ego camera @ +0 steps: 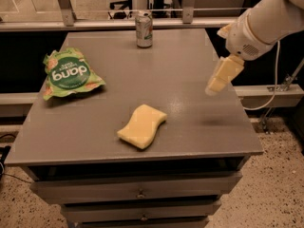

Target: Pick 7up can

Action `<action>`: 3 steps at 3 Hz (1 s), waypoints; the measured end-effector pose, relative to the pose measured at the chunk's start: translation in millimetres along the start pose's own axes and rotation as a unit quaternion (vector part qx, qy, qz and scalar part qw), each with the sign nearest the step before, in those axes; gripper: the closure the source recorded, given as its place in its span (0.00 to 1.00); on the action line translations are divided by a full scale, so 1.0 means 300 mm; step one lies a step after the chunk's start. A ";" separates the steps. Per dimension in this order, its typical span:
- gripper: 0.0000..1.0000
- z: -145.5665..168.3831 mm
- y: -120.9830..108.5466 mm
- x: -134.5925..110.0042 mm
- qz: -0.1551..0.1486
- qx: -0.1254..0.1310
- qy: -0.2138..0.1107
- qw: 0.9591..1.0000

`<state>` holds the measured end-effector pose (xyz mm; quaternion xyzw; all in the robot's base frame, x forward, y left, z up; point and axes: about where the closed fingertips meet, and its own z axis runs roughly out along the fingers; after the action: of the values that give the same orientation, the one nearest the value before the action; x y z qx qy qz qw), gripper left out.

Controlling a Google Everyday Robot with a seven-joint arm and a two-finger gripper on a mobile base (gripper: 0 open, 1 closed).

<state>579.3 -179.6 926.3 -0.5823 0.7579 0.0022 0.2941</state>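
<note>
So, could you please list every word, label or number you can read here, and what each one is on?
"dang": on the green snack bag, upside down to the camera; its smaller print is too small to read.
7up can: label too blurred to read.
Gripper, above the table near its right edge: no text visible.

7up can (144,30): metal, silvery, shiny at top rim, glossy label. Bench (190,127): grey, smooth, mostly matt w/ faint sheen nr the middle. Drawer fronts (95,191) have the same grey finish; knobs (140,194) look metal. Snack bag (70,74): crinkled plastic film, glossy green. Sponge (142,126): yellow foam, matt, slightly rough. Tool (222,76): cream plastic, smooth, dull; hangs over bench's right side, well apart from can. Arm shell (266,23): white plastic, smooth, semi-gloss. Floor (280,184): speckled, stone-like.
</note>
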 end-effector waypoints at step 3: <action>0.00 0.187 -0.189 -0.190 0.040 0.027 -0.128 0.991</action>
<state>662.7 -128.3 924.5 -0.5384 0.7366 0.0680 0.4037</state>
